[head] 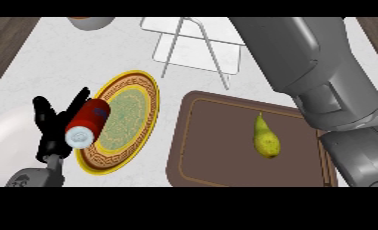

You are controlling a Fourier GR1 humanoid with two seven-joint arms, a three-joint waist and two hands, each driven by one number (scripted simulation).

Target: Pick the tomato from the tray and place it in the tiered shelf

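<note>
No tomato shows anywhere in the head view. The brown tray [214, 144] lies at centre right and carries only a yellow-green pear [266, 139]. A white wire tiered shelf [196, 44] stands at the back centre, and I see nothing on it. My right forearm [310, 59] rises from the lower right edge to the top, above the tray's right side; its hand is out of view. My left hand [50, 124] rests open at the lower left, fingers up, beside a plate.
A yellow-rimmed patterned plate [129, 114] lies left of the tray. A red can with a white end [88, 120] lies on the plate's left rim, next to my left hand. A light grey bowl [92, 21] is cut off at the top left.
</note>
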